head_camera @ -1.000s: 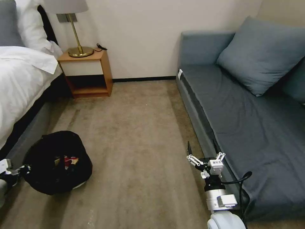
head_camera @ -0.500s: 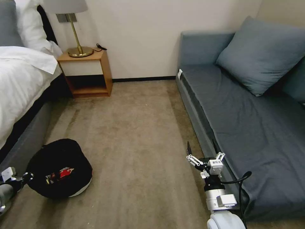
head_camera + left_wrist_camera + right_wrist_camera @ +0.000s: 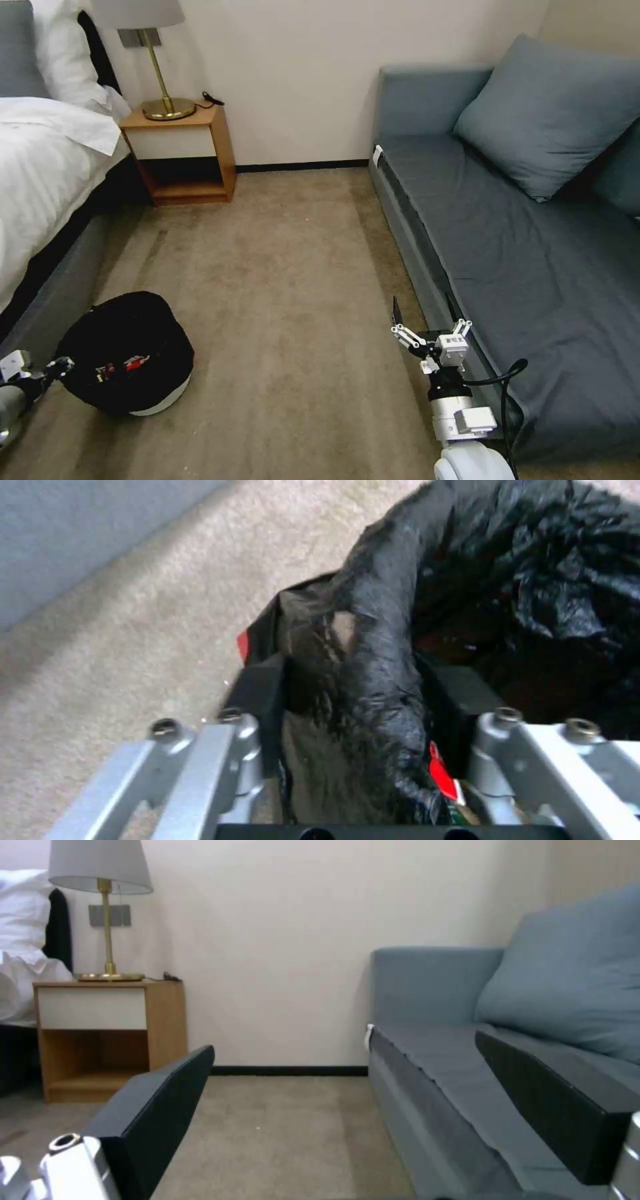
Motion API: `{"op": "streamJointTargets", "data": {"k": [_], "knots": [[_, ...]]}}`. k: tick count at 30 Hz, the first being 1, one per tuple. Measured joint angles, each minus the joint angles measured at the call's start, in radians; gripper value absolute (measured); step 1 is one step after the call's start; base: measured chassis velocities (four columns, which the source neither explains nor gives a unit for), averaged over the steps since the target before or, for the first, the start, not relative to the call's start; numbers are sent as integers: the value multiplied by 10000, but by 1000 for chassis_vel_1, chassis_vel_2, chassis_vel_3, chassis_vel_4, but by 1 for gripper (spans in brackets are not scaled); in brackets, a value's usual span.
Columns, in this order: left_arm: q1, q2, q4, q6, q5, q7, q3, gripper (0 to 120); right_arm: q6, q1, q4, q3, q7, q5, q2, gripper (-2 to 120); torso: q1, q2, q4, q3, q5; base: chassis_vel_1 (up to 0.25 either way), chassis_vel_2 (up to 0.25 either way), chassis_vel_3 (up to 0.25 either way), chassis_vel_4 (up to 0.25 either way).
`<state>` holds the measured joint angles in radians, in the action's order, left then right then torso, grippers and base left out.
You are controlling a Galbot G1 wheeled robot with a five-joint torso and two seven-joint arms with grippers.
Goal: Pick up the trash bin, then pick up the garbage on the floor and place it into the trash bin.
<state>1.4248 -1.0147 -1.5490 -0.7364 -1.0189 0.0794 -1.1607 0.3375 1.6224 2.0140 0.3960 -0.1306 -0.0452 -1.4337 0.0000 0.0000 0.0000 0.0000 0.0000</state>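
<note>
At the lower left of the head view, the left gripper [image 3: 57, 367] reaches in from the frame's edge and lets go of the bag-covered rim of the trash bin [image 3: 127, 353]. In the left wrist view its black fingers [image 3: 257, 700] open around a fold of glossy black plastic. The bin sits upright on the carpet [image 3: 287, 300] beside the bed [image 3: 47, 167], white base showing, a red-white wrapper [image 3: 130, 363] inside; no writing is legible. The right gripper [image 3: 427, 320], lower centre-right, hangs spread wide and empty beside the sofa [image 3: 533, 267].
</note>
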Motion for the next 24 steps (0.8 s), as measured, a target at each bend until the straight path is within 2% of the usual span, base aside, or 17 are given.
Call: {"op": "streamJointTargets", "data": {"k": [1, 4, 7, 8, 9, 11, 12, 13, 15, 17, 18, 20, 22, 23, 24], "knots": [[70, 0, -138, 0, 13, -36, -99, 54, 0, 0, 0, 0, 0, 0, 0, 100, 0, 0, 0, 0, 0, 0, 0, 0, 0], [284, -62, -487, 0, 96, -137, -342, 63, 0, 0, 0, 0, 0, 0, 0, 100, 0, 0, -1, 0, 2, 0, 0, 0, 0], [569, -186, -833, 4, 729, -381, -509, 77, 0, -1, -1, -1, 0, 0, 0, 100, 0, 0, 0, -1, 1, 0, 0, 0, 0], [569, -186, -833, 4, 729, -381, -509, 77, 0, -1, -1, -1, 0, 0, 0, 100, 0, 0, 0, -1, 1, 0, 0, 0, 0], [768, -232, -986, 18, 1169, -571, -575, 81, 0, -1, 0, 0, 0, 0, 0, 100, 0, 0, 1, 0, 0, 0, 0, 0, 0], [965, -272, -1111, 320, 1620, -792, -666, 90, 0, -1, -1, -1, 0, 0, 0, 100, 0, 0, 2, 0, 1, 0, 0, 0, 0], [1081, -306, -1209, 812, 1850, -972, -713, 95, 0, -1, 0, -1, -1, 0, 0, 100, 0, 0, 1, 0, 0, 0, 0, 0, 0], [1081, -306, -1209, 812, 1850, -972, -713, 95, 0, -1, 0, -1, -1, 0, 0, 100, 0, 0, 1, 0, 0, 0, 0, 0, 0], [1328, -397, -1542, 2101, 2191, -1343, -738, 99, 0, -1, 0, -1, -1, 0, 0, 100, 0, 0, 1, 0, 0, 0, 0, 0, 0], [1650, -565, -2128, 3993, 2622, -1733, -614, 100, 0, -2, -1, -1, 0, 1, 0, 100, 0, 0, 1, 0, 2, 0, 0, 0, 0], [1650, -565, -2128, 3993, 2622, -1733, -614, 100, 0, -2, -1, -1, 0, 1, 0, 100, 0, 0, 1, 0, 2, 0, 0, 0, 0], [2078, -858, -3101, 5219, 2678, -2029, -205, 100, -1, -2, 0, 0, -1, 1, -1, 100, 1, 0, 1, 0, 3, 0, 0, 0, 0], [2418, -1443, -4300, 6178, 2988, -2163, 743, 100, -1, -3, -1, -1, 0, 1, 0, 100, 0, 0, 0, -1, 4, 0, 0, 0, 0], [2418, -1443, -4300, 6178, 2988, -2163, 743, 100, -1, -3, -1, -1, 0, 1, 0, 100, 0, 0, 0, -1, 4, 0, 0, 0, 0], [2472, -1586, -4546, 6319, 3118, -2173, 974, 100, -1, -1, 0, -6, 1, 0, 1, 100, 0, 0, -2, 0, -3, 0, 0, 0, 0]]}}
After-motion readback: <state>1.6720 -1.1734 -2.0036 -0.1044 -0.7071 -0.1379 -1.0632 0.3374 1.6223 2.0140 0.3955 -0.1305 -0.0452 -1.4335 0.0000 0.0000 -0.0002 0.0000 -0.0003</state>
